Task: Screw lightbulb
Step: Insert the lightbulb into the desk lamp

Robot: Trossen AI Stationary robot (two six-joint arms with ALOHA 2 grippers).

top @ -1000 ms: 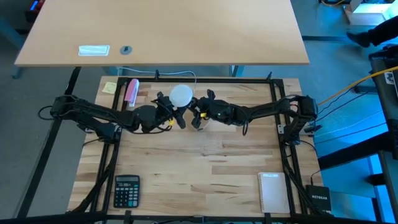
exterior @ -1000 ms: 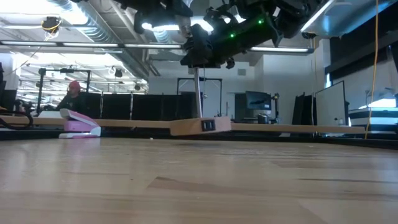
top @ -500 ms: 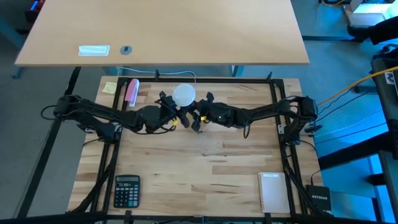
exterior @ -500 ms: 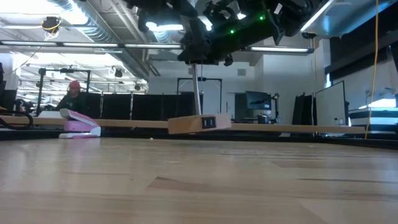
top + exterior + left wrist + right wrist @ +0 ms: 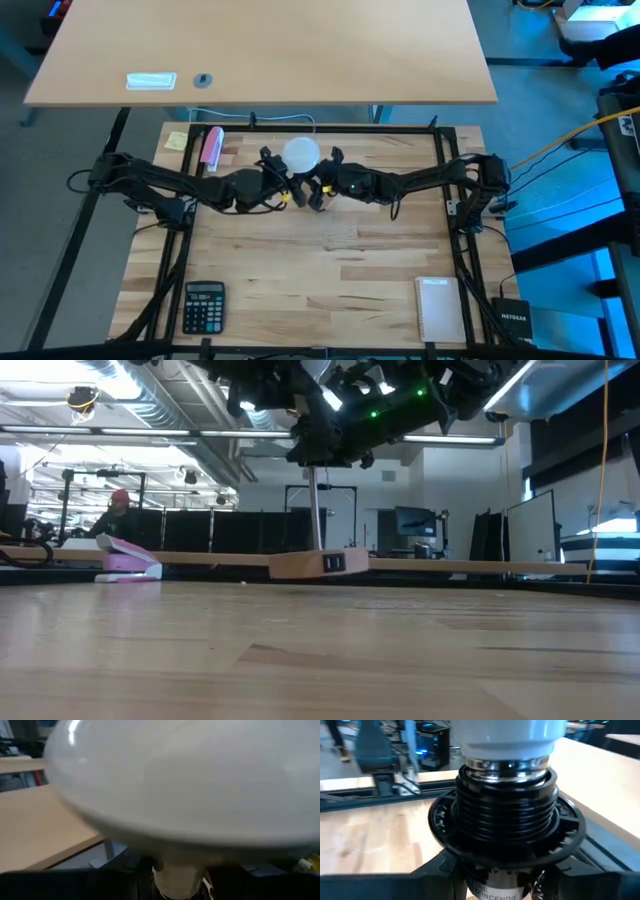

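The lightbulb (image 5: 301, 153), a white frosted globe on a pale neck (image 5: 180, 875), stands over a black threaded socket (image 5: 507, 825); its metal screw base (image 5: 507, 765) sits at the socket's mouth. The socket tops a thin rod (image 5: 317, 510) that rises from a wooden base (image 5: 320, 563) hanging just above the table's far middle. My left gripper (image 5: 288, 172) reaches in from the left and is shut on the bulb. My right gripper (image 5: 316, 186) reaches in from the right and is shut on the socket. In the low view both hands crowd the top edge. My left gripper pinches the bulb's narrow neck (image 5: 180, 877), just below the globe, between its two fingers. It comes in level from the table's left. The bulb is upright, globe up, over the socket. My right gripper pinches the socket's lower body (image 5: 495, 887), below the threads, between its two fingers. It comes in almost level from the table's right. The socket stands upright on its rod.
A pink stapler (image 5: 211, 147) and a yellow sticky note (image 5: 177, 140) lie at the far left. A calculator (image 5: 204, 305) lies near left, a white notepad (image 5: 438, 308) near right. A person (image 5: 118, 510) sits in the room beyond the table.
My left gripper has carried the bulb a little toward the table's right, nearer the right gripper. The wooden base has swung slightly, hanging just above the table. Both grippers have kept their holds.
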